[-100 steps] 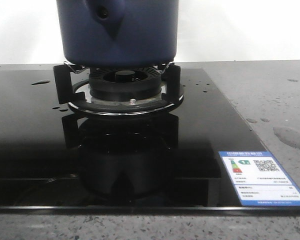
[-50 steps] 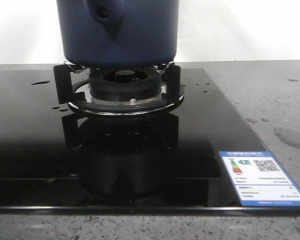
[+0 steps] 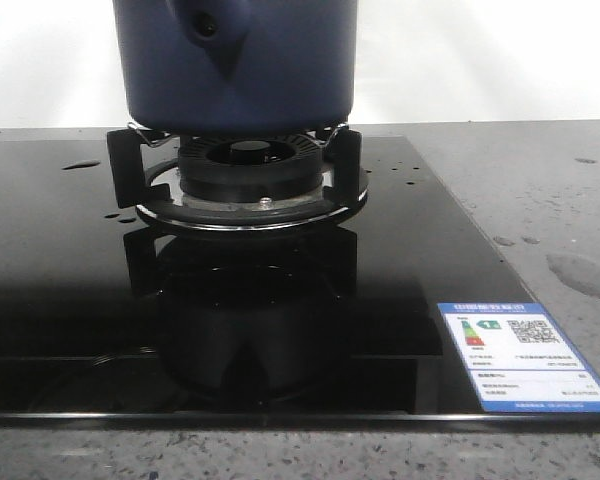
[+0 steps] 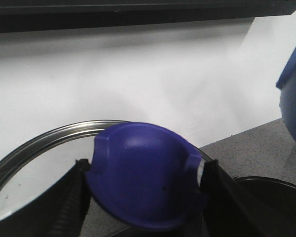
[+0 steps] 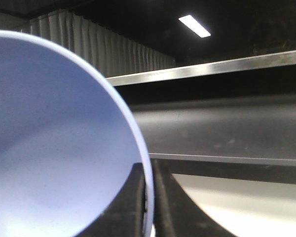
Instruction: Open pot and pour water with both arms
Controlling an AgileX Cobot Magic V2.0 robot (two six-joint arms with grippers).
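Pot (image 3: 236, 65) on burner stand (image 3: 237, 185) of glossy black cooktop (image 3: 60, 290) set in speckled grey counter (image 3: 540, 190) with water (image 3: 580, 272) drops, white wall behind; left gripper (image 4: 144, 185) clamped on lid knob (image 4: 143, 180), right gripper (image 5: 149, 197) pinching pale bowl (image 5: 54, 143) rim.

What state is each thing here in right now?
Pot: upright on the stove burner.
Lid: held by its blue knob in the left gripper.
Bowl: rim pinched by the right gripper.
Water: spilled in drops on the counter.
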